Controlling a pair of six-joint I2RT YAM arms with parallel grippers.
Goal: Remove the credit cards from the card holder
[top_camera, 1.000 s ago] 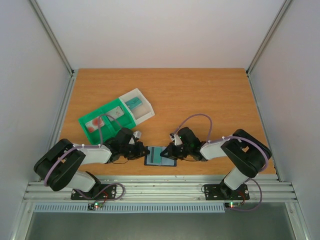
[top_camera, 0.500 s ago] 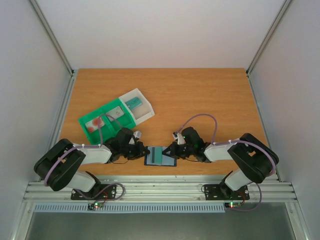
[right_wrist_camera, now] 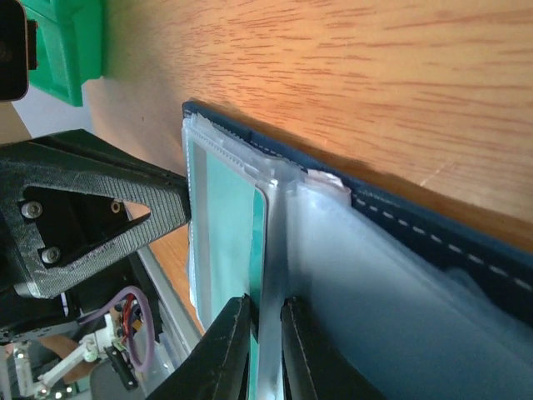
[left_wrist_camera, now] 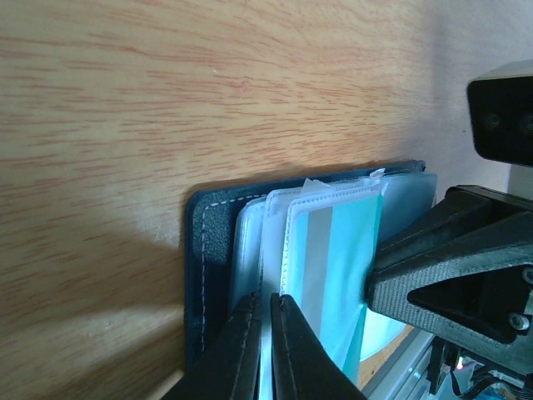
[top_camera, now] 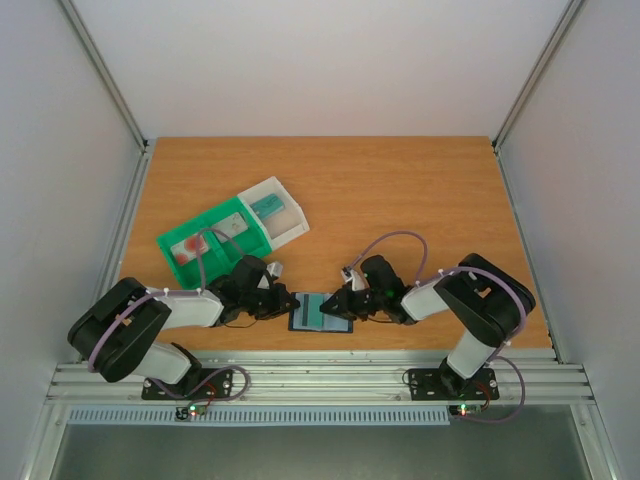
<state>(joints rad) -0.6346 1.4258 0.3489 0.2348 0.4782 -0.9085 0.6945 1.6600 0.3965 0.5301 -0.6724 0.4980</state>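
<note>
Near the table's [top_camera: 400, 190] front edge, between the two arms, the card holder [top_camera: 320, 313] lies open and flat with its clear sleeves fanned up. The job looks far from finished: a teal credit card [left_wrist_camera: 346, 267] still sits fully inside one clear sleeve, and no card is free of the holder here. The left gripper [left_wrist_camera: 265, 304] is nearly shut on the clear sleeves at the holder's left side. The right gripper [right_wrist_camera: 266, 308] has its fingers close on either side of a clear sleeve page, but I cannot tell whether it is actually clamping. A small teal item [top_camera: 268, 207] rests in the green-and-white tray [top_camera: 250, 238] farther back — possibly a card already removed, though it is too small to be sure.
</note>
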